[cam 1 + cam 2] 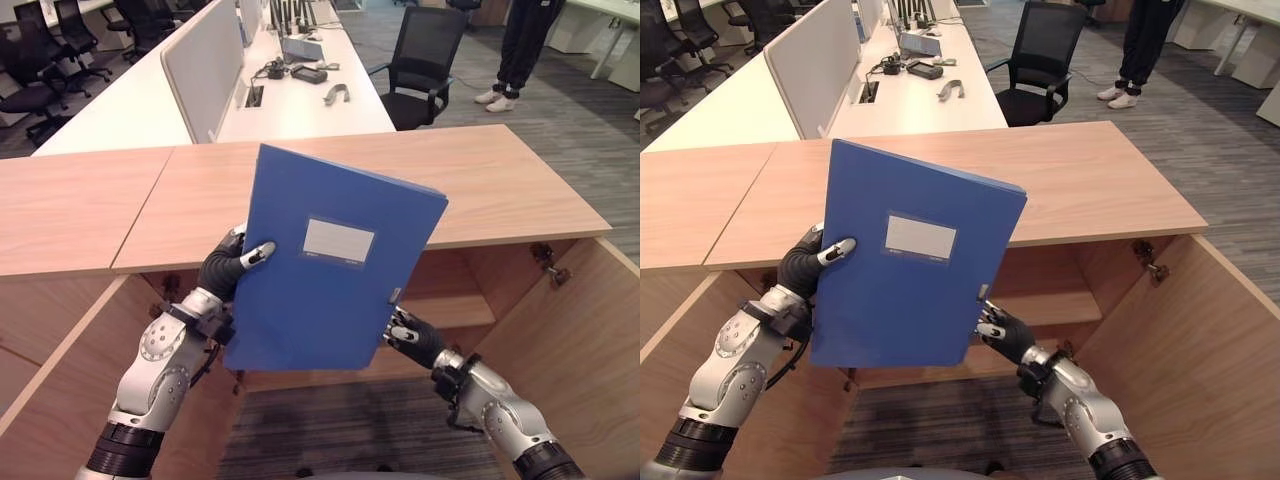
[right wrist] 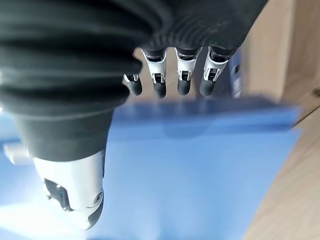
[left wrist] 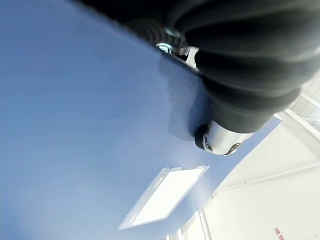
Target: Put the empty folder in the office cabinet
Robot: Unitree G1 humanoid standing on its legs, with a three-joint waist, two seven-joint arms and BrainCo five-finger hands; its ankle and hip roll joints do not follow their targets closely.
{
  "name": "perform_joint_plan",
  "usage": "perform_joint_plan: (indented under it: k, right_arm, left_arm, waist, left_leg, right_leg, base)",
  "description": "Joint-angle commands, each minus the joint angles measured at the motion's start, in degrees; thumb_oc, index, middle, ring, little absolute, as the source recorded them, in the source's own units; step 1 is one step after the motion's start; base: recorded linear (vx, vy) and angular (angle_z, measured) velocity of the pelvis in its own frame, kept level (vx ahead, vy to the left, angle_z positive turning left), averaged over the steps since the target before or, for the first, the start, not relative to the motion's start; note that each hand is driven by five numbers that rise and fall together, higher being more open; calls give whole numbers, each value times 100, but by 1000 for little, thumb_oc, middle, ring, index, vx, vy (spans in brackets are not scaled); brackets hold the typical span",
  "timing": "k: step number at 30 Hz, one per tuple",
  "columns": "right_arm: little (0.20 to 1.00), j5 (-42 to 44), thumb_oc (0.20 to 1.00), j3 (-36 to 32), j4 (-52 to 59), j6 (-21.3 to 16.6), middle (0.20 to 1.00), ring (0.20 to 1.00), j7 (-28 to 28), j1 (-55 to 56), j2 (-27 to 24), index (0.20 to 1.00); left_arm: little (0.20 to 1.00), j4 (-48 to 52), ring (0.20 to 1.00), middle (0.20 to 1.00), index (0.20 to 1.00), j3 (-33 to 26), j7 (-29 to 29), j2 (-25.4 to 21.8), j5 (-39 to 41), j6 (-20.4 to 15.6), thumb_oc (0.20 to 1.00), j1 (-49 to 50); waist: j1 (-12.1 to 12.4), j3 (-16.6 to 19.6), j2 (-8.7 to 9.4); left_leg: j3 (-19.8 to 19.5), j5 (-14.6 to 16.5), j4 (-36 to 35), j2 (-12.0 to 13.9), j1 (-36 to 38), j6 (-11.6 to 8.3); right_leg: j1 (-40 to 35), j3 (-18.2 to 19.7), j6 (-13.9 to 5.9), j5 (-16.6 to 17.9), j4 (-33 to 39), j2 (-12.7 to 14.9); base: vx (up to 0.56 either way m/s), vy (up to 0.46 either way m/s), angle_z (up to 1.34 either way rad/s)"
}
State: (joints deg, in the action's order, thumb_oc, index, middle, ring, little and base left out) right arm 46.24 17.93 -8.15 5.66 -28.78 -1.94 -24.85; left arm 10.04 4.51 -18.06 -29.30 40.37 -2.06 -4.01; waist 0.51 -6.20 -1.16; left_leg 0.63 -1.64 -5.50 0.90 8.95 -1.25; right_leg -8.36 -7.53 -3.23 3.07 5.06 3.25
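Observation:
I hold a blue folder (image 1: 330,270) upright in my left hand, in front of the open wooden cabinet (image 1: 480,180); a white label (image 1: 338,241) faces me. My left hand (image 1: 228,268) grips its left edge, with the thumb (image 3: 220,140) pressed on the front cover and the fingers hidden behind. At the folder's lower right corner, my right hand (image 1: 415,338) is open, not yet gripping it. The right wrist view has that hand's thumb (image 2: 182,80) over the blue cover (image 2: 200,175), with the fingers at the folder's edge. The folder hides much of the cabinet's inside.
A shelf (image 1: 460,310) shows inside the cabinet behind the folder. Open doors stand at the right (image 1: 590,340) and left (image 1: 60,370). Beyond the cabinet top are white desks (image 1: 300,100), a black office chair (image 1: 420,65) and a person's legs (image 1: 515,50).

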Motion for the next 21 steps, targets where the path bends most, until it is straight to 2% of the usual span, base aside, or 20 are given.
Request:
perform_joint_plan:
  k: [1,2,5,14,21]
  right_arm:
    - [1000,468,1000,50,513,-221,1000,1000,-68,-490,230,1000]
    - [1000,468,1000,52,512,-221,1000,1000,-68,-485,231,1000]
    - [1000,455,1000,178,694,-302,1000,1000,-1,-677,336,1000]
    - [1000,372,1000,483,793,-424,1000,1000,145,-996,604,1000]
    - [1000,341,1000,534,759,-495,1000,1000,260,-1115,713,1000]
  left_arm:
    - [200,-41,200,200,200,14,-14,19,-62,-465,200,-787]
    - [200,-42,200,200,200,16,-14,19,-61,-465,200,-783]
    - [200,-89,200,200,200,121,-23,73,-107,-434,200,-791]
    - [200,-289,200,200,200,593,-68,372,-142,-331,200,-807]
    - [200,-357,200,200,200,741,-39,560,-83,-306,200,-754]
  waist:
    - [23,56,121]
    - [22,61,121]
    - [24,55,126]
    - [14,45,135]
    - [24,46,150]
  left_leg:
    - [181,328,50,130,105,-183]
    - [177,394,50,131,143,-186]
    - [188,321,50,135,98,-183]
    - [179,384,50,140,141,-170]
    - [181,383,50,138,132,-165]
  right_leg:
    - [-150,49,-390,-572,-270,180]
    - [-194,49,-397,-624,-256,179]
    - [-140,59,-374,-568,-269,168]
    - [-181,91,-360,-615,-256,159]
    - [-171,86,-358,-614,-269,156]
  base:
    - [40,-4,0]
    - [37,-5,1]
    - [-14,-3,0]
    - [7,-1,0]
    - [0,0,0]
